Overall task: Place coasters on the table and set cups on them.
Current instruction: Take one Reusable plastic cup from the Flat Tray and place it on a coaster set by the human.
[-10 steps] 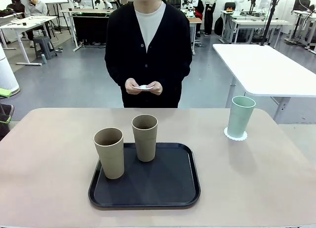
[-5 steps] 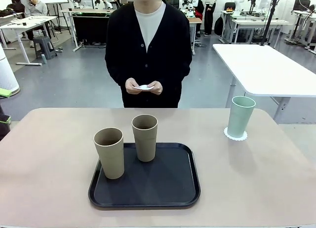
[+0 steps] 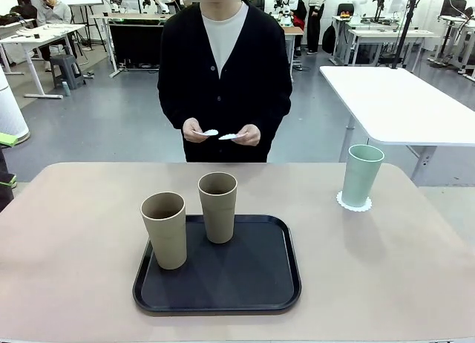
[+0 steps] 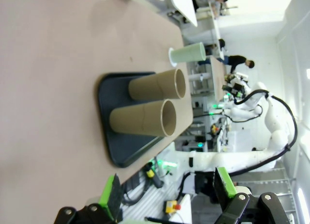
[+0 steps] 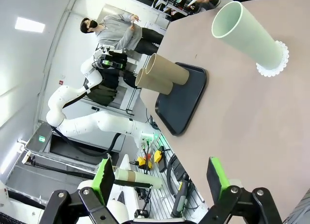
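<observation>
Parted since earlier, the person's right hand [image 3: 193,131] and left hand [image 3: 250,135] each pinch 1 coaster [image 3: 211,133]. Mint cup [image 3: 361,172] stands on another coaster [image 3: 354,204], table [image 3: 74,232] right; 2 tan cups [image 3: 219,207] on tray [image 3: 252,278]. Left gripper [image 4: 167,192], right gripper [image 5: 160,178]: wide, empty.

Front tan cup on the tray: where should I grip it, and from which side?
Probably grip the front tan cup mid-wall, coming level from the near-left with the open left gripper. It stands upright, handleless, tapering downward; the second tan cup stands close at its far right.

Left tool [image 4: 167,195] and right tool [image 5: 160,180] both hang with jaws spread wide, gripping nothing
</observation>
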